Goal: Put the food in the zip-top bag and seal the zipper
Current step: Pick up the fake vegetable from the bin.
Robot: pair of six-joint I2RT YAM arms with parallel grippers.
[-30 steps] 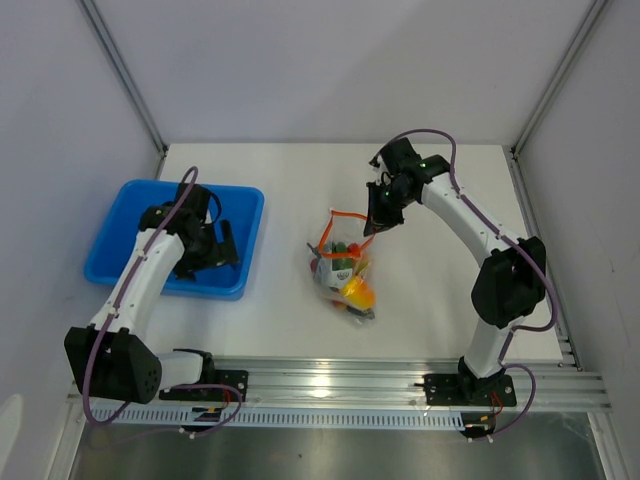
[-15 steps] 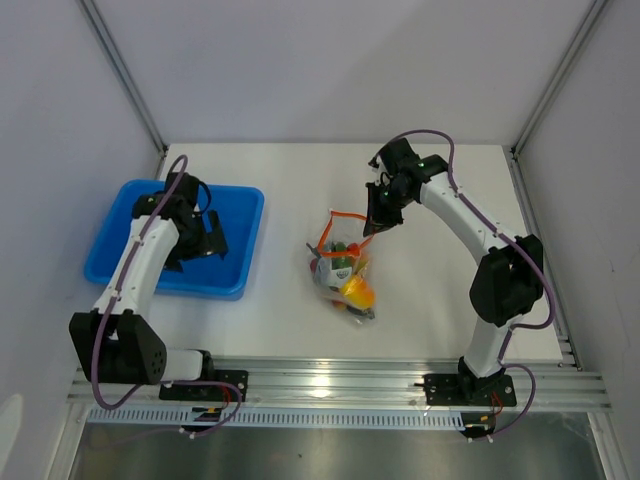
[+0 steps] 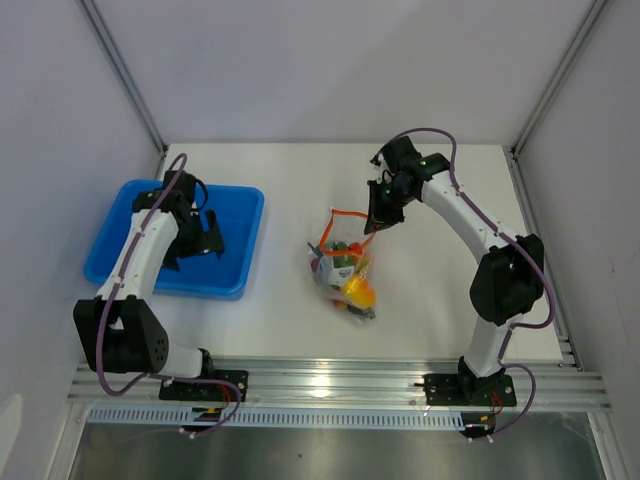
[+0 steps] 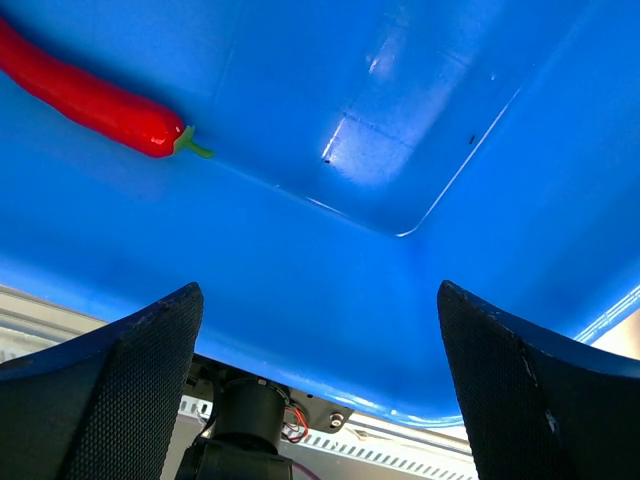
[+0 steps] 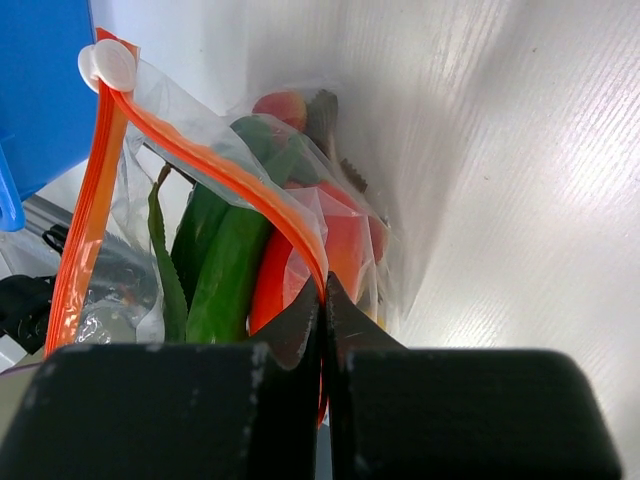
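Observation:
The clear zip-top bag [image 3: 340, 268] lies mid-table, holding green peppers [image 5: 225, 270], red pieces [image 5: 345, 240] and a yellow-orange mango [image 3: 358, 292]. My right gripper [image 3: 372, 226] is shut on the bag's red-orange zipper [image 5: 200, 150], pinching the strip at its near end [image 5: 322, 285] and lifting that edge. A white slider [image 5: 108, 65] sits at the strip's far end. My left gripper [image 4: 318, 290] hangs open over the blue tray [image 3: 240, 200], with nothing between its fingers. One red chili pepper [image 4: 95, 100] lies on the tray floor, up and left of the jaws.
The blue tray [image 4: 400, 130] sits at the table's left side. Metal frame posts [image 3: 130, 80] rise at the back corners, and a rail [image 3: 330, 385] runs along the near edge with both arm bases.
My left arm has swung slightly back and left over the tray, still open. The right gripper and the bag have not moved.

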